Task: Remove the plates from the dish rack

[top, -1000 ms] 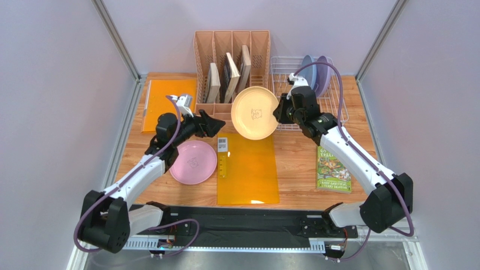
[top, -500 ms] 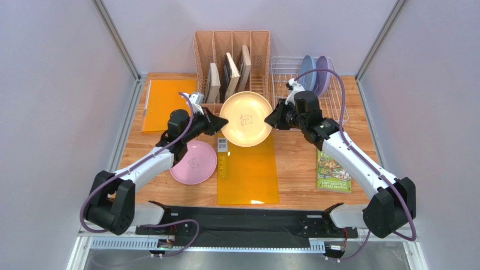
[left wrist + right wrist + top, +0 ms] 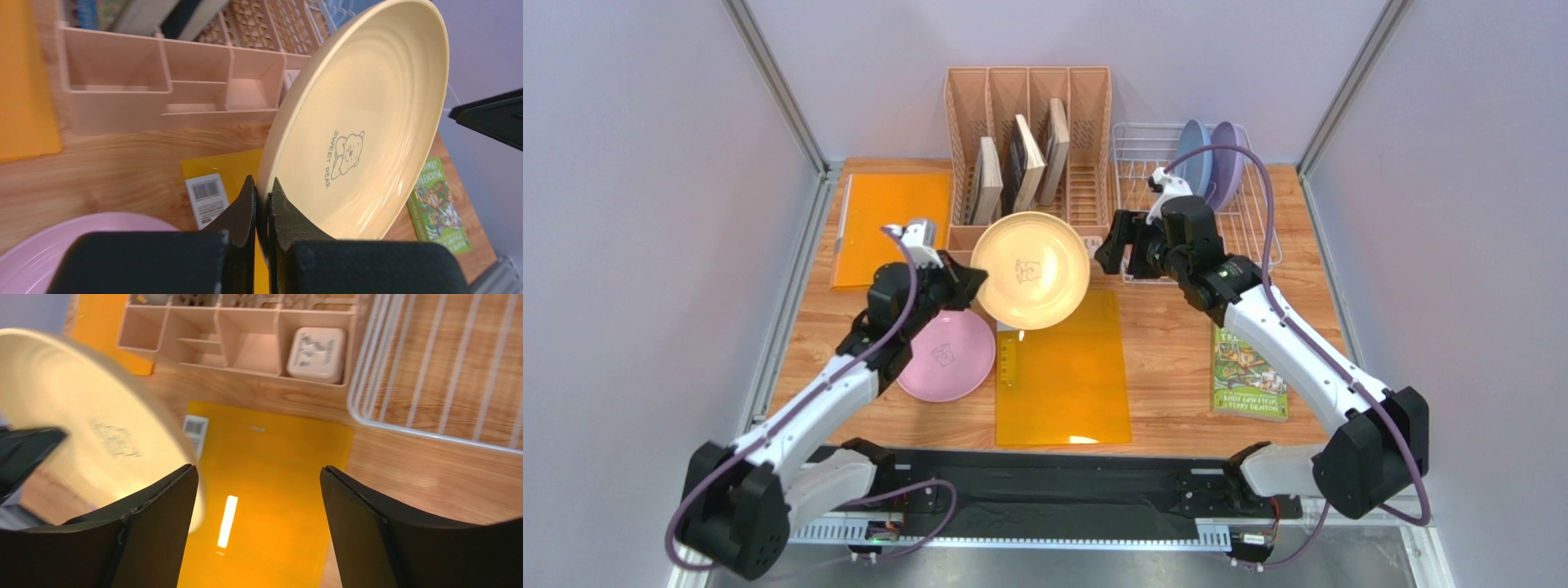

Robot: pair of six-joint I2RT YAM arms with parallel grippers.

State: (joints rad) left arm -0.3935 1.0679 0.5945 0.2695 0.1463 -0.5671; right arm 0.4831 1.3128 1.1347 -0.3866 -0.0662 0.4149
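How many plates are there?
4. The cream-yellow plate is in the left gripper, the pink plate lies on the table, and the light blue plate and lavender plate stand in the dish rack. Another could hide behind them.

Surfaces and finishes
Smooth, faintly glossy cream-yellow plate (image 3: 362,122); plastic organizer (image 3: 1090,135); wire dish rack (image 3: 1133,184) beside it; grained wooden table (image 3: 1167,349).

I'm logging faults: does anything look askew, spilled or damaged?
Nothing stands out. The cream plate hangs tilted, pinched by its rim in the left claw; the pink plate lies flat on the table; blue plate and lavender plate stand in the rack.
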